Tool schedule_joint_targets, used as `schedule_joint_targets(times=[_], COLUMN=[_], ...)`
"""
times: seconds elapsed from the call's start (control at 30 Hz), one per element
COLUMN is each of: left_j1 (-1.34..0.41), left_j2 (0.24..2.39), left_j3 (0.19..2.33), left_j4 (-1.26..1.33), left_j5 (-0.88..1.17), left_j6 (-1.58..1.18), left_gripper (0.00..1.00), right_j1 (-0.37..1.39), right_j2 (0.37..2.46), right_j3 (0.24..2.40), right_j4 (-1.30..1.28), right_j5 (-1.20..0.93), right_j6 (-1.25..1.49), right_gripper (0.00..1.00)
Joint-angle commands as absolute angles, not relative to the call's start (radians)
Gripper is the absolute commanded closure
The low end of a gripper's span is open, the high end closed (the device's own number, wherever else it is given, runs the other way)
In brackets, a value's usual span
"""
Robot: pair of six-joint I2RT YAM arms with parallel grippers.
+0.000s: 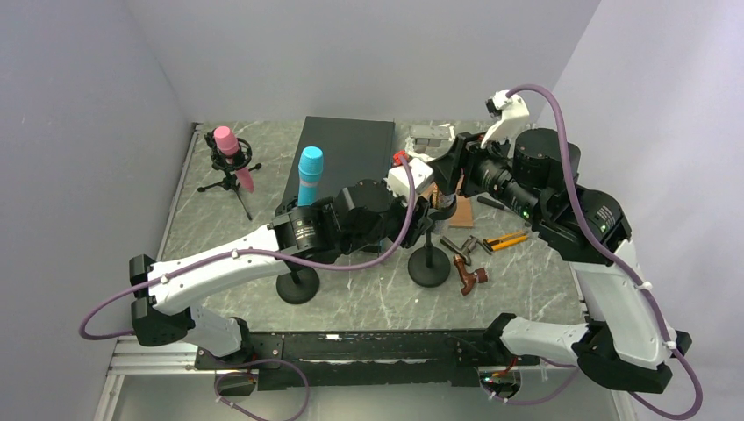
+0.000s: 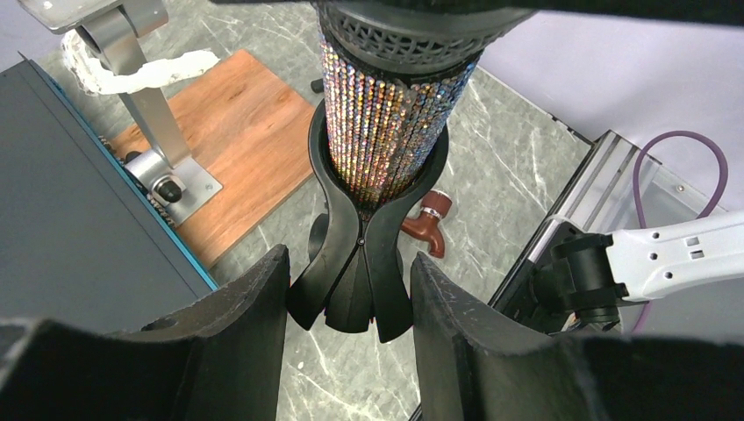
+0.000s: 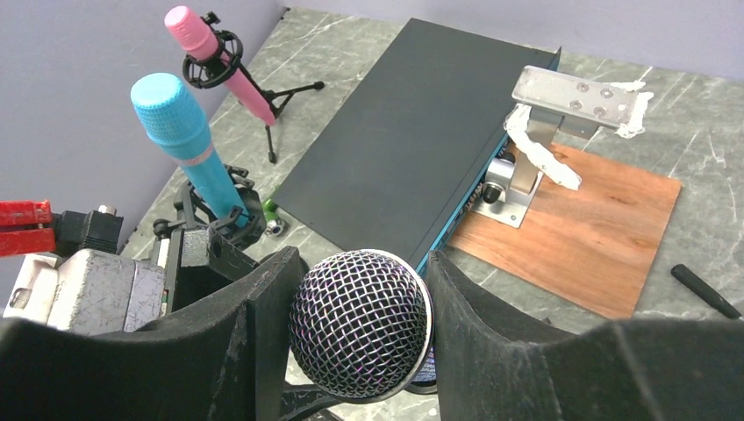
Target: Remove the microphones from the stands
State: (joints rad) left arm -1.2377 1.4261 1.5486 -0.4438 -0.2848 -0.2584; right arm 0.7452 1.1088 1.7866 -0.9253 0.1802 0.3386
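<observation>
Broadly, the grey marbled table (image 1: pixel 368 298) carries a flat black box (image 1: pixel 346 153) at the back and a wooden board (image 3: pixel 588 228) just beside it. In front of these stands the black round-based stand (image 1: pixel 429 267). Both arms meet above it. The microphone (image 2: pixel 386 132), with its sparkling studded body, sits upright in the stand's forked clip (image 2: pixel 360 254). The left hand (image 2: pixel 349 263) is closed on that clip just below the body, a finger against each side. The right hand (image 3: pixel 361 263) grips the microphone's mesh head from both sides. To the left stand a blue microphone (image 1: pixel 310 173) and a pink microphone (image 1: pixel 230 149), each on its own stand.
</observation>
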Motion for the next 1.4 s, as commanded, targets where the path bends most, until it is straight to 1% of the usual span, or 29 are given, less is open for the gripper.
schedule_joint_targets(times=[0.0, 0.17, 0.37, 0.4, 0.43, 0.5, 0.57, 0.6, 0.63, 1.0, 1.37], left_j1=[-1.236, -1.236, -1.232, -1.232, -1.232, -1.231, -1.232, -1.232, -1.232, -1.235, -1.227], left_j2=[1.431, 1.416, 1.377, 1.38, 1.385, 1.391, 1.389, 1.387, 1.385, 1.39, 1.496], left_j3=[1.553, 1.565, 1.53, 1.534, 1.54, 1.546, 1.541, 1.535, 1.527, 1.505, 1.603], left_j4=[-0.655, -0.667, -0.609, -0.606, -0.603, -0.592, -0.582, -0.572, -0.564, -0.526, -0.527], left_j5=[-0.273, -0.26, -0.229, -0.227, -0.223, -0.214, -0.213, -0.215, -0.217, -0.214, -0.207], left_j6=[-0.275, -0.259, -0.25, -0.248, -0.247, -0.248, -0.255, -0.255, -0.253, -0.232, -0.178], left_gripper=[1.0, 1.0, 1.0, 0.98, 0.91, 0.7, 0.52, 0.46, 0.42, 0.28, 0.27], right_j1=[0.732, 0.732, 0.732, 0.732, 0.731, 0.732, 0.732, 0.732, 0.733, 0.731, 0.732], right_j2=[1.056, 0.995, 0.911, 0.904, 0.898, 0.894, 0.897, 0.9, 0.9, 0.909, 0.92], right_j3=[1.832, 1.666, 1.553, 1.543, 1.535, 1.528, 1.529, 1.532, 1.535, 1.542, 1.552], right_j4=[-0.597, -0.591, -0.615, -0.619, -0.622, -0.625, -0.63, -0.632, -0.633, -0.635, -0.635], right_j5=[0.243, 0.217, 0.208, 0.209, 0.207, 0.204, 0.2, 0.199, 0.199, 0.18, 0.166], right_j6=[0.311, 0.304, 0.34, 0.345, 0.352, 0.357, 0.357, 0.355, 0.353, 0.344, 0.331], right_gripper=[1.0, 1.0, 1.0, 1.0, 1.0, 1.0, 1.0, 1.0, 1.0, 1.0, 1.0])
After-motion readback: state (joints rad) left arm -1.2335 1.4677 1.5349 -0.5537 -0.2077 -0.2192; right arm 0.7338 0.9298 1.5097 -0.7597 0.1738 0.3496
